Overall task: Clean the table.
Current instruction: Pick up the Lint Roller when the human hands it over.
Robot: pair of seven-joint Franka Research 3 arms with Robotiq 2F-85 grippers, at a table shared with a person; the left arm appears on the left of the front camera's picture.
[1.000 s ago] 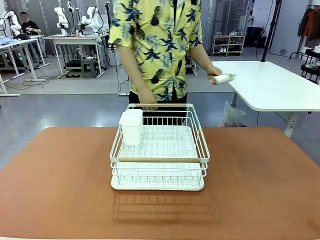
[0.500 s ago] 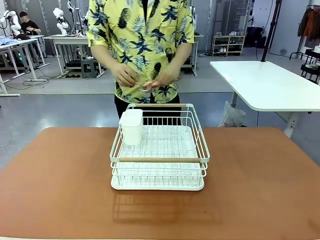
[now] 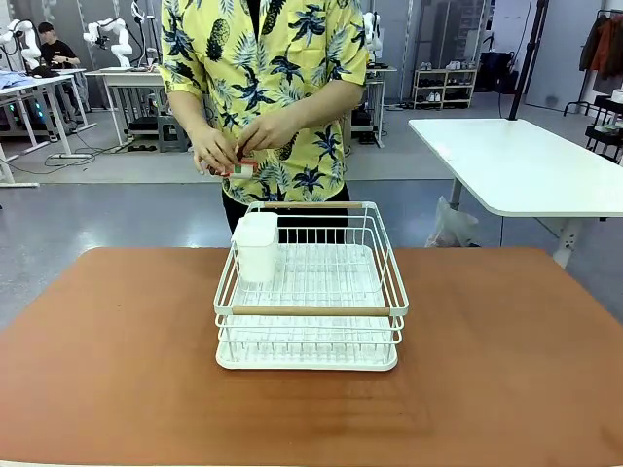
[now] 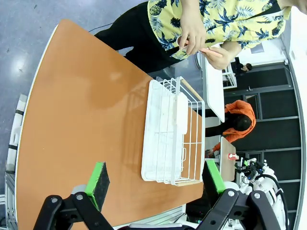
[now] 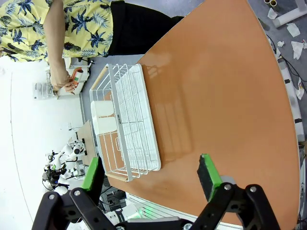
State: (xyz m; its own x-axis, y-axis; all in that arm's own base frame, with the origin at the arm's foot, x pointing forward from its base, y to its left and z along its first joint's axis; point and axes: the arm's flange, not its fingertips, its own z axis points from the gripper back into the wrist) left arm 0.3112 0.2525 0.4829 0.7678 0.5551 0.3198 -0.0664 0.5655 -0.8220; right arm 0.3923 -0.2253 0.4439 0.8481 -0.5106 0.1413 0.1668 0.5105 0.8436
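Person's hands (image 3: 237,146) had shifted leftward with something small; left gripper (image 4: 154,168) and right gripper (image 5: 149,166) gaped empty, rack (image 3: 311,311) midway ahead on the table (image 3: 506,350)

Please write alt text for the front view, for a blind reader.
A white wire dish rack stands in the middle of a reddish-brown table, with a white container in its far left corner. Behind the table a person in a yellow patterned shirt holds a small object in both hands.
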